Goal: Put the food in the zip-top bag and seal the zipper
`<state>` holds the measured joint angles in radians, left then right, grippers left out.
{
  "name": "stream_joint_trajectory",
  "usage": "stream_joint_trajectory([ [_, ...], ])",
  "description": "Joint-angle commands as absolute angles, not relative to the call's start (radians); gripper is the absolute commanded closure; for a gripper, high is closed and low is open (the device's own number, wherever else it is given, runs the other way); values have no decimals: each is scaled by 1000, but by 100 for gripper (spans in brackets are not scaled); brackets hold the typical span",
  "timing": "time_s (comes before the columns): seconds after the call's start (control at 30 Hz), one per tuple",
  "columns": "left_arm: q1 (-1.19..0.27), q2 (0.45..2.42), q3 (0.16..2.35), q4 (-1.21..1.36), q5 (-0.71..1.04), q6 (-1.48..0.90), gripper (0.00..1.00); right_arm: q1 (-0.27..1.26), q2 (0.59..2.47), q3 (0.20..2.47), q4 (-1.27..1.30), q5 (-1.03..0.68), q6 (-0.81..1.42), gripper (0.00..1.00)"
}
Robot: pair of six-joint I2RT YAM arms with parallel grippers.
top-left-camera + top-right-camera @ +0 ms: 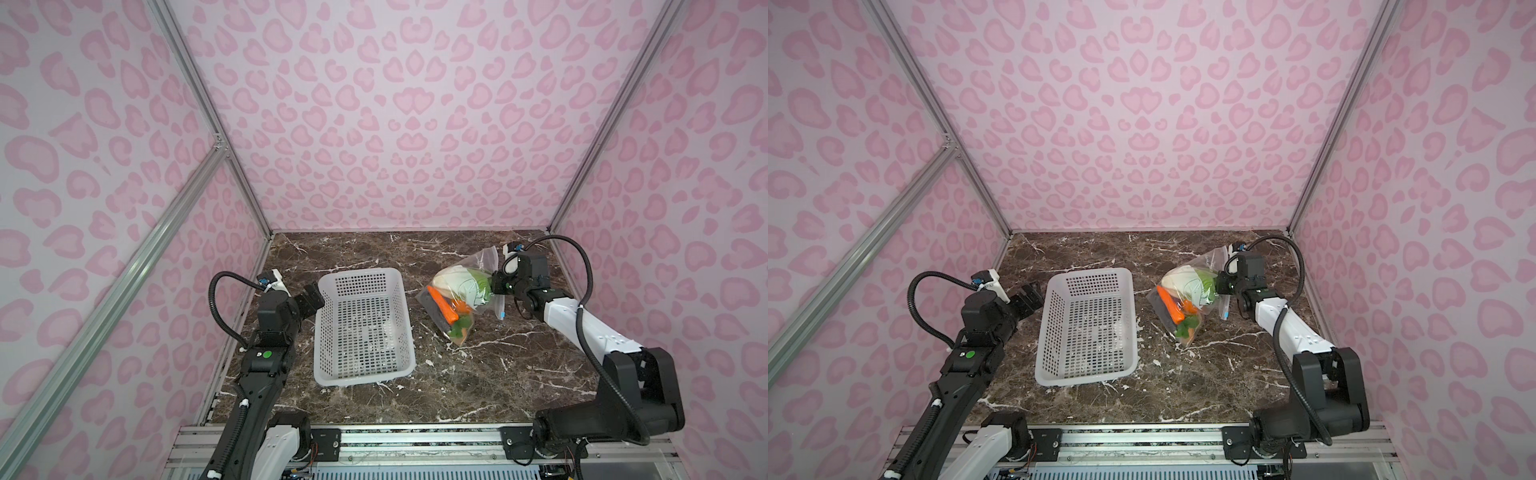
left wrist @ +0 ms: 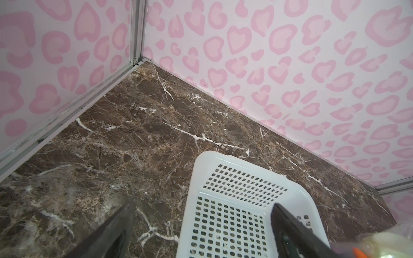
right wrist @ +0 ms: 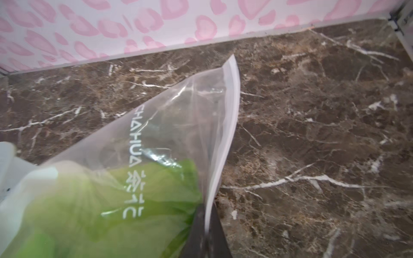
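Clear zip-top bag (image 1: 484, 262) on table (image 1: 374, 257), right of centre, tilted: bottom corner down, mouth edge up. Food inside: green-white lettuce (image 1: 457, 280) on top, orange carrot (image 1: 441, 308) below, dark piece (image 1: 430, 301) beside it. Zipper (image 3: 230, 107) w/ blue slider (image 1: 502, 316) at low end; sealed? can't tell.

zip-top bag (image 1: 1206, 262) holding food (image 1: 1169, 306), white basket (image 1: 1084, 375) near
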<state>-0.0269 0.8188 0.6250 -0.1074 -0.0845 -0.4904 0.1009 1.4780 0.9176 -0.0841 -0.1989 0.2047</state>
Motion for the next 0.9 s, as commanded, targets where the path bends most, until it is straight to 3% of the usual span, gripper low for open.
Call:
stream_joint_trajectory([
  [0.0, -25, 823, 617, -98, -63, -511, 3, 82, 1544, 918, -66, -274, 172, 95],
  [0.2, -23, 818, 595, -116, -72, -514, 3, 77, 1614, 910, -17, -297, 184, 90],
  [0.37, -23, 818, 568, -126, -78, -526, 3, 71, 1599, 933, -71, -228, 155, 65],
  [0.57, -22, 849, 565, -112, -52, -527, 4, 60, 1487, 1013, -219, -5, 92, 45],
  [0.63, -23, 871, 565, -89, -11, -526, 3, 61, 1437, 1025, -245, 34, 90, 32],
  [0.67, -23, 880, 562, -77, 11, -528, 3, 60, 1416, 1018, -241, 36, 97, 20],
  [0.7, -22, 893, 558, -61, 38, -530, 3, 61, 1389, 999, -225, 31, 103, 2],
  [0.87, -25, 965, 548, -12, 144, -540, 3, 61, 1310, 837, -75, 66, 142, 1],
])
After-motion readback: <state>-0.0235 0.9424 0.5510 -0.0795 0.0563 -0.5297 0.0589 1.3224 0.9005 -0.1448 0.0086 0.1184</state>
